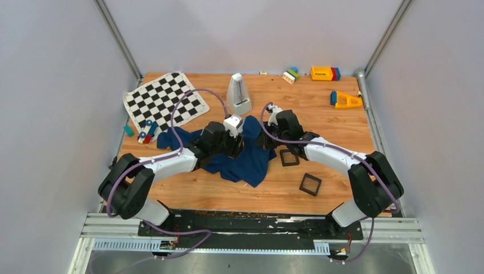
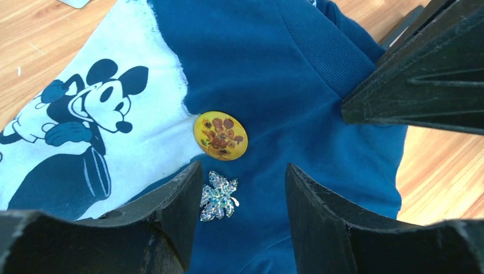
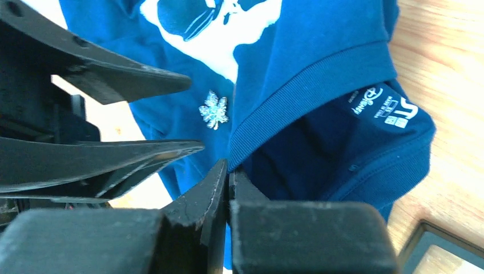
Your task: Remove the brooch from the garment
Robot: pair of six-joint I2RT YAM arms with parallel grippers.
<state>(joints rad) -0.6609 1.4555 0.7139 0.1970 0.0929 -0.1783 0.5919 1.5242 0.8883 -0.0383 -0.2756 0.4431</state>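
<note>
The navy garment [image 1: 246,162] lies crumpled at the table's middle; its Mickey print [image 2: 85,114] shows in the left wrist view. The round gold-brown brooch [image 2: 221,136] is pinned by the print's edge, with a silver-blue leaf pin [image 2: 218,196] just below it. My left gripper [image 2: 242,174] is open above the cloth, its left finger [image 2: 182,194] beside the leaf pin and the round brooch just beyond the tips. My right gripper [image 3: 229,168] is shut on the garment's ribbed collar [image 3: 308,85]. The right wrist view shows the leaf pin [image 3: 214,109]; the round brooch is hidden there.
Two black square frames [image 1: 289,157] [image 1: 310,184] lie right of the shirt. A chequered cloth [image 1: 165,100] is back left with small toys [image 1: 147,132] on its near edge, a white metronome-like object [image 1: 238,94] behind the shirt, and coloured toys [image 1: 324,73] [image 1: 345,100] back right.
</note>
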